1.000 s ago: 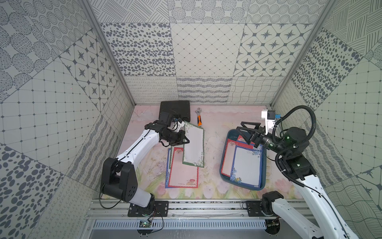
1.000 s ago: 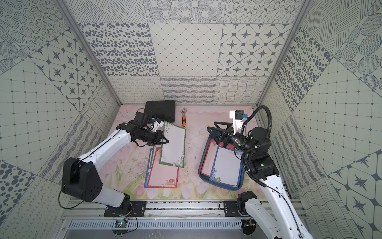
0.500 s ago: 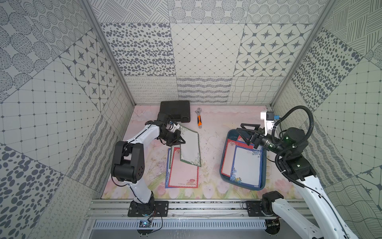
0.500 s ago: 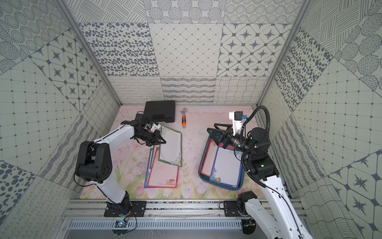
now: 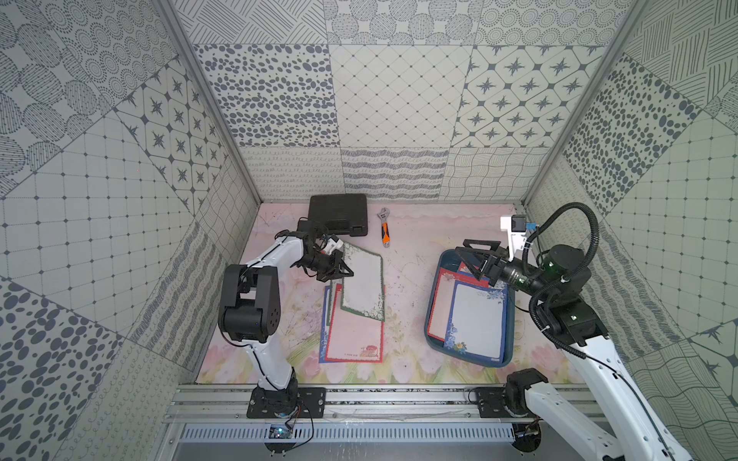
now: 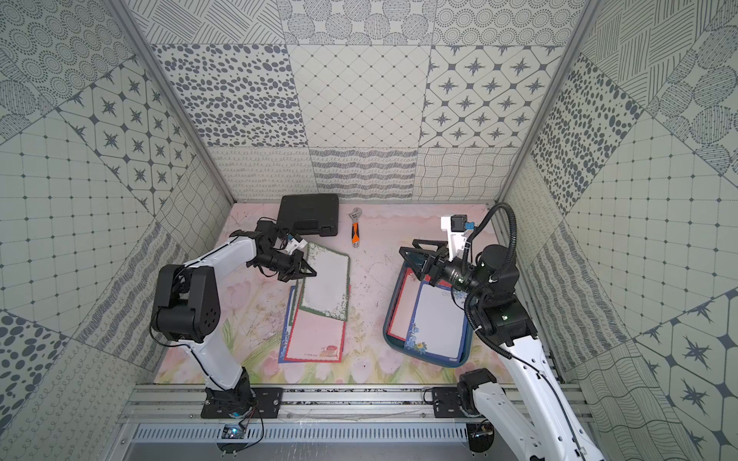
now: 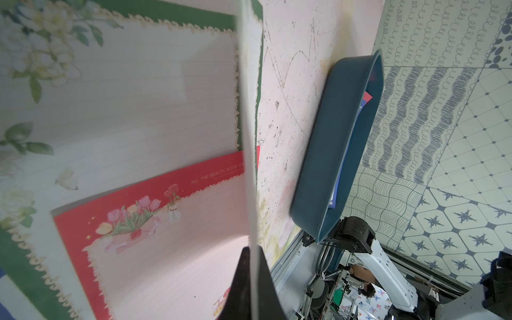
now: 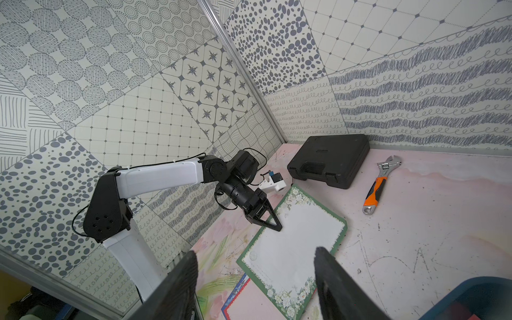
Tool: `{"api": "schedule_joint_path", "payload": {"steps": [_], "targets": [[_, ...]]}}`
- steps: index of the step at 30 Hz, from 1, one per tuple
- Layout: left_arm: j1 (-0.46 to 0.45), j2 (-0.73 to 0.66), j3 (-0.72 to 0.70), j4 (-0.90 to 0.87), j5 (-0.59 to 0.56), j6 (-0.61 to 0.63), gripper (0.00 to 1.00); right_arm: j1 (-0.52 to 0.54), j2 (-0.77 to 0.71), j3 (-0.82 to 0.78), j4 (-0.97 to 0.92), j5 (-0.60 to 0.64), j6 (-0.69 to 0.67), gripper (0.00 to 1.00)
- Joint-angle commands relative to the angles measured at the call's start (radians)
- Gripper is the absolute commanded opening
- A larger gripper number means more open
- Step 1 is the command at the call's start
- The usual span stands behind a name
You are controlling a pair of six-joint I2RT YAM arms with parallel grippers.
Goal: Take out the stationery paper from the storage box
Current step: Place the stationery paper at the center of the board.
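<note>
Pinching the green-bordered sheet [image 5: 364, 287] by one long edge with the left gripper [image 5: 350, 274], jaws clenched on it (paper edge-on between the fingers [image 7: 238, 282]). Beyond that gripper, resting tilted over a red-bordered sheet [image 5: 353, 339]. Well apart, over the far end of the storage box [image 7: 327, 144]: right gripper [image 8: 253, 253] released, holding nothing. In front of it, inside, a blue-bordered sheet [image 5: 477, 315].

Storage box [image 5: 434, 307] sits right on the table [image 5: 403, 303] with stationery paper [image 5: 477, 319] inside, loose sheets [image 5: 351, 335] lie stacked well to its left, and behind them the case [image 5: 337, 213], wrench [image 5: 384, 229] just beside it.
</note>
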Motion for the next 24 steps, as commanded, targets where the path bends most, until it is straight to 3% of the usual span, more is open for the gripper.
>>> {"api": "schedule_joint_path", "payload": {"steps": [1, 24], "targets": [[0.021, 0.019, 0.009, -0.064, 0.065, 0.083, 0.0, 0.005, 0.002, 0.009, 0.029, 0.001, -0.004, 0.68], [0.027, 0.119, 0.035, -0.075, -0.139, 0.016, 0.02, 0.011, 0.002, -0.012, 0.017, 0.021, -0.02, 0.67]]}}
